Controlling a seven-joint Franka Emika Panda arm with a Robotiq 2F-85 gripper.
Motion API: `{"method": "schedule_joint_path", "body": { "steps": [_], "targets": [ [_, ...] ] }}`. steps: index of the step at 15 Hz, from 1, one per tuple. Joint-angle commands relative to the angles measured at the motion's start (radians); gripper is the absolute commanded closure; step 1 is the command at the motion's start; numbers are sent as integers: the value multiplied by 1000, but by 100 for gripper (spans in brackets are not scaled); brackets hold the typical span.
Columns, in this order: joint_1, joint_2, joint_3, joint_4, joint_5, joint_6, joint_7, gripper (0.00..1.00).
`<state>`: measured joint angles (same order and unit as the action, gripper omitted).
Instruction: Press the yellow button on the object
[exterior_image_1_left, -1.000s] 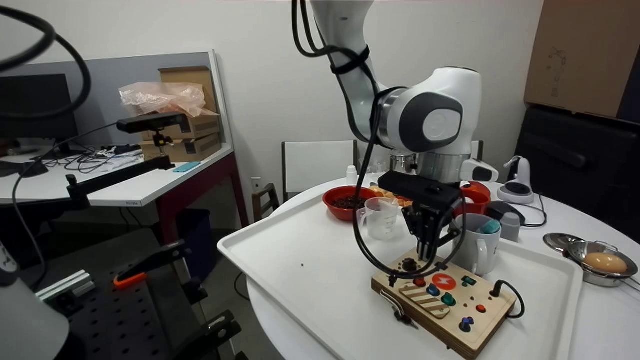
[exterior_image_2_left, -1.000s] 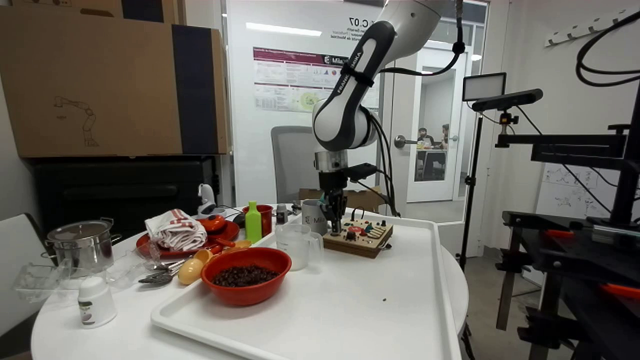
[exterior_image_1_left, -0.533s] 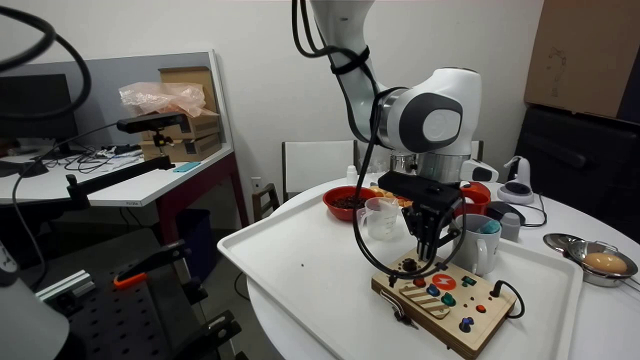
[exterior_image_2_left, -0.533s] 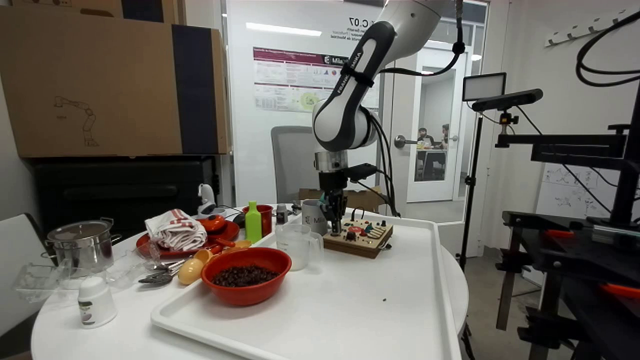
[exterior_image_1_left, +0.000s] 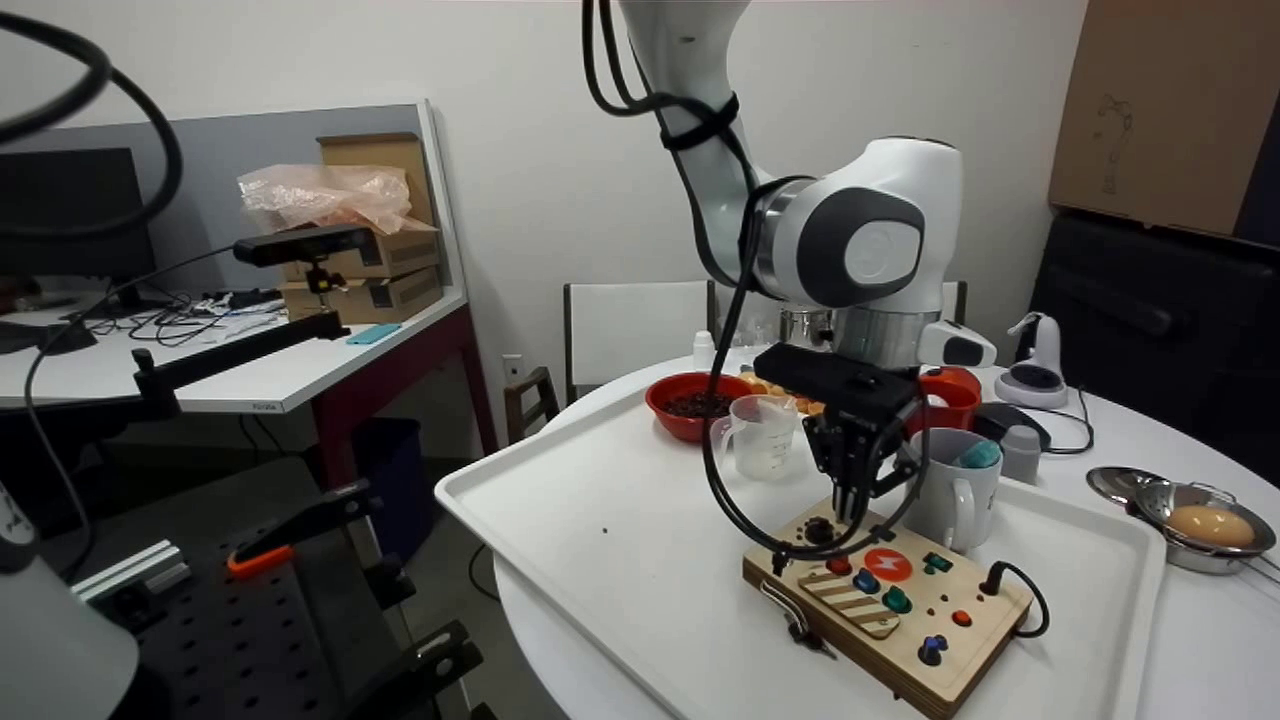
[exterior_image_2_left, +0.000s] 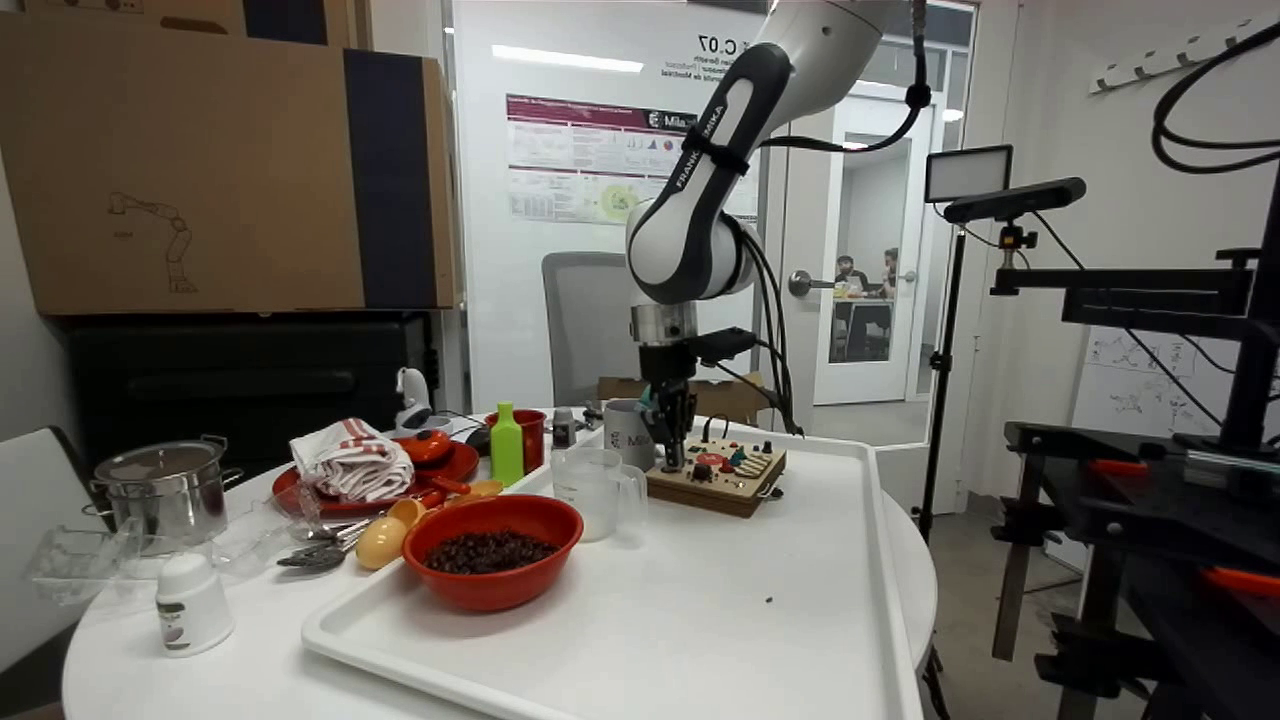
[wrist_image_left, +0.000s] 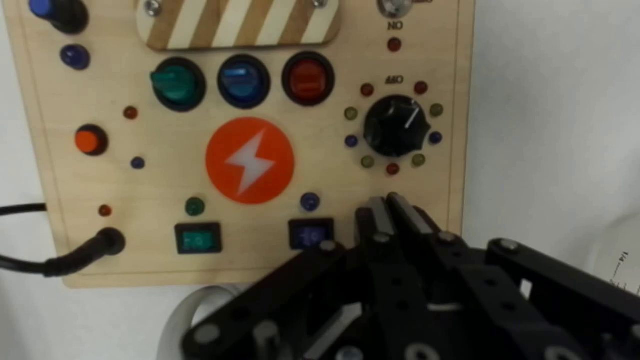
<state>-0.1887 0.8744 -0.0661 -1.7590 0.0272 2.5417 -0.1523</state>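
"Claw (wrist_image_left: 386, 199)?"
"Together; lower right, wrist view, below the black knob (wrist_image_left: 396, 126)."
"Button board (exterior_image_1_left: 918, 588)?"
"Lower right in an exterior view, on the tray (exterior_image_1_left: 630, 590). Yellow button I can't make out."

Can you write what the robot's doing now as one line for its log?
gripper: shut, nothing held | place: over wooden board, near black knob | touching board: cannot tell | yellow button: cannot make out
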Motion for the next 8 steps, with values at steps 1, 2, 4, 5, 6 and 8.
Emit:
{"method": "schedule_joint_path", "body": {
  "steps": [1, 2, 4, 5, 6, 8],
  "targets": [
    [-6, 28, 3, -40, 3, 33, 25, 91],
    [-7, 25, 1, -48, 4, 39, 31, 91],
    [-9, 20, 1, -57, 7, 45, 38, 91],
    [-10, 19, -1, -62, 7, 46, 41, 91],
    [-14, 13, 2, -64, 10, 48, 39, 91],
    [-26, -13, 16, -68, 26, 47, 37, 91]
  ]
}}
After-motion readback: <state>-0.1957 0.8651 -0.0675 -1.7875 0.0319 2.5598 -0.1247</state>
